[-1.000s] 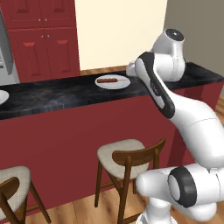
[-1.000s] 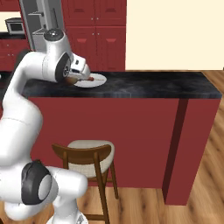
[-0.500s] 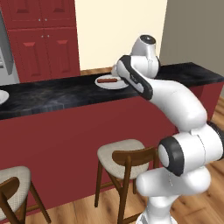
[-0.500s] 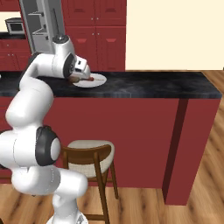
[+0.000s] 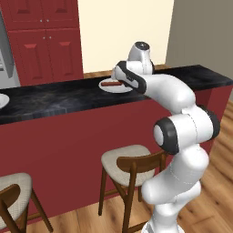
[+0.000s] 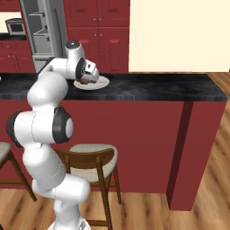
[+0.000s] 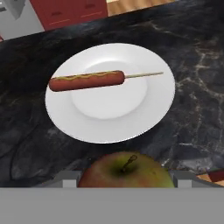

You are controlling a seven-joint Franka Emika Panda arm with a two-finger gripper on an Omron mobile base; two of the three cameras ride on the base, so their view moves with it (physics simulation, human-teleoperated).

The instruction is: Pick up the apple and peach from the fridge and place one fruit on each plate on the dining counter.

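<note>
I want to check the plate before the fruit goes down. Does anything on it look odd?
Yes. The plate on the counter already holds a sausage on a stick, lying across its middle, while the gripper holds the apple beside it.

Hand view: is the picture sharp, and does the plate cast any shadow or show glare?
Hand view: sharp; the plate is evenly lit, no glare, no clear shadow on the dining counter. Left base view: the same plate looks softer and small.

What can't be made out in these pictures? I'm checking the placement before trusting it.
- Apple: lower half cut off at the bottom of the hand view.
- Gripper fingers: hidden by the arm in both base views.
- Second plate: cut by the left base view's edge, contents unseen.
- Sausage on a stick on the near plate: tiny in base views.
</note>
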